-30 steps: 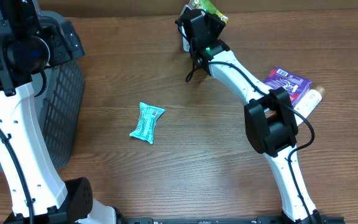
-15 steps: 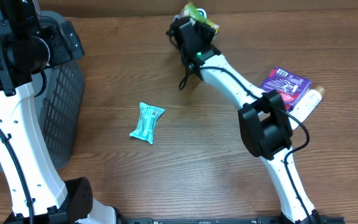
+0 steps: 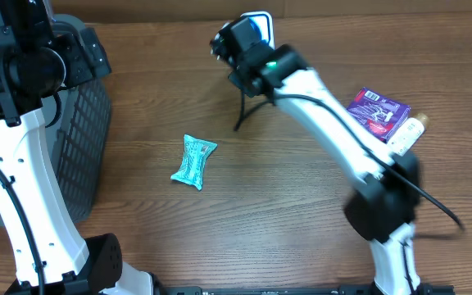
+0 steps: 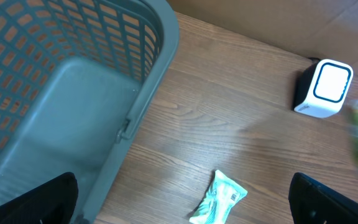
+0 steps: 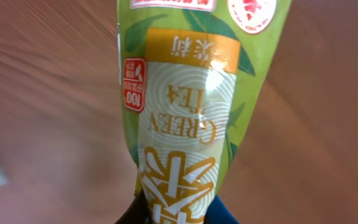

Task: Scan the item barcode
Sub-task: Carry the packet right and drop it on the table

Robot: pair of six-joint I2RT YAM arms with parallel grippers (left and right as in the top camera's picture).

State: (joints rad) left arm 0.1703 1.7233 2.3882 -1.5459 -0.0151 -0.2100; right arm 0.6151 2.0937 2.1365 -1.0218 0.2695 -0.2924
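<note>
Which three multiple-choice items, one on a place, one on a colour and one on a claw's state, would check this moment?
1. Where is the teal packet?
A. on the table, right of the basket
B. inside the basket
C. stacked on another packet

2. What colour is the tea packet held by the right claw?
A. purple
B. green
C. red

3. How is the left claw?
A. shut on a packet
B. shut, empty
C. open, empty

Key:
1 A, the overhead view shows it on bare wood beside the basket.
2 B, the right wrist view shows a green wrapper.
3 C, its fingers stand wide apart with nothing between them.
</note>
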